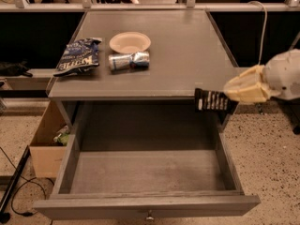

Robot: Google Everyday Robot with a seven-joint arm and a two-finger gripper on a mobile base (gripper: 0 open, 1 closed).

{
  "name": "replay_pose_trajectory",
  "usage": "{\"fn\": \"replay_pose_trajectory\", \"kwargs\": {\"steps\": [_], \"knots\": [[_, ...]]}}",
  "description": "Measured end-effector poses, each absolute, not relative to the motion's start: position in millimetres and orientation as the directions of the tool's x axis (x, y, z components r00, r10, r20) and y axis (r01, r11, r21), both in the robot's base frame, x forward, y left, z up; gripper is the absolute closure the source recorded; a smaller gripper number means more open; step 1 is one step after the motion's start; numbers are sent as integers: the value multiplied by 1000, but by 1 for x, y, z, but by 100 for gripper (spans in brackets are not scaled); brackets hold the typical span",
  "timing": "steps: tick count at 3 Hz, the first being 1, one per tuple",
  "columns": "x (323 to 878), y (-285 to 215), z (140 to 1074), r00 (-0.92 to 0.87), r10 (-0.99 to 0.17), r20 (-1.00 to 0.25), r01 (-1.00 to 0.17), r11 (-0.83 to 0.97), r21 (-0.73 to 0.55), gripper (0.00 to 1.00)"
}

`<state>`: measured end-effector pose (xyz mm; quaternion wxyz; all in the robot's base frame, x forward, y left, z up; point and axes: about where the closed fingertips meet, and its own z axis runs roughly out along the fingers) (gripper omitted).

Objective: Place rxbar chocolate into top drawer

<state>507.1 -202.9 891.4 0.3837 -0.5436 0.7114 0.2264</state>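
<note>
1. The gripper (233,91) is hanging just off the front right corner of the grey table (187,55), and its fingers are clamping the right end of the rxbar chocolate (212,100).
2. The bar is staying in the air at the table's front edge, over the right rear part of the top drawer (145,204).
3. The drawer is standing pulled out below the table top.
4. A blue chip bag (78,56), a can (129,61) and a paper bowl (130,42) are lying on the table's left half.
5. A cardboard box (44,146) is standing on the floor left of the table.
</note>
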Motion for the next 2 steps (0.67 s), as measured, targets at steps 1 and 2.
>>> {"fn": "replay_pose_trajectory", "kwargs": {"steps": [1, 2], "knots": [[484, -199, 860, -166, -593, -788, -952, 304, -28, 100], [484, -199, 860, -166, -593, -788, -952, 304, -28, 100]]}}
